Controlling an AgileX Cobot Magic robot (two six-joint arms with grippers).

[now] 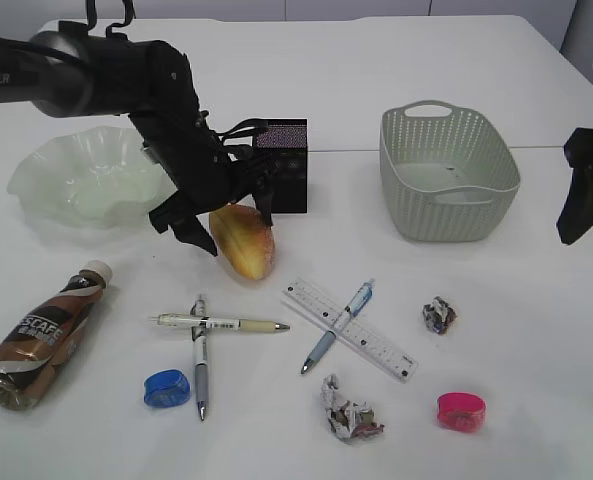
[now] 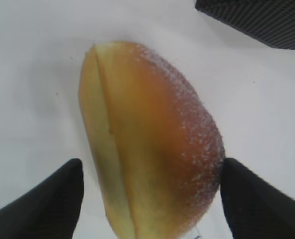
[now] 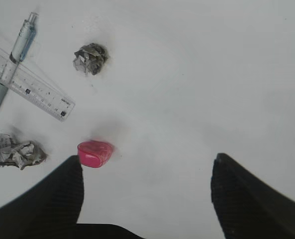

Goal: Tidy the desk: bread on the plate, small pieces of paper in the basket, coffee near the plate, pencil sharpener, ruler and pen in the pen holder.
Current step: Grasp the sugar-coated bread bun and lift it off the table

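Bread (image 1: 242,240), a long golden roll dusted with sugar, lies on the white table (image 1: 536,340) just in front of the black pen holder (image 1: 284,165), and we see our left gripper (image 1: 221,225) spread wide around it, one finger on each side; the left wrist view shows a sliver of table between the left fingertip (image 2: 48,199) and the crust, so nothing is clamped. Our right gripper (image 1: 584,195) hangs wide apart at the right edge of the table, empty, above bare surface.

We find open room along the right side and behind the basket. The front is crowded: a coffee bottle (image 1: 38,335) lying on its side at the left, two crossed pens (image 1: 211,325), a blue pencil sharpener (image 1: 166,388), a clear ruler (image 1: 351,328) with a blue pen (image 1: 338,325) laid across it, two crumpled paper balls (image 1: 348,410) (image 1: 438,315), and a pink pencil sharpener (image 1: 460,411).

We see the pale green ruffled plate (image 1: 86,180) at the left rear holding nothing, and the grey-green basket (image 1: 446,175) at the right rear likewise bare inside. We cannot tell what the pen holder contains.
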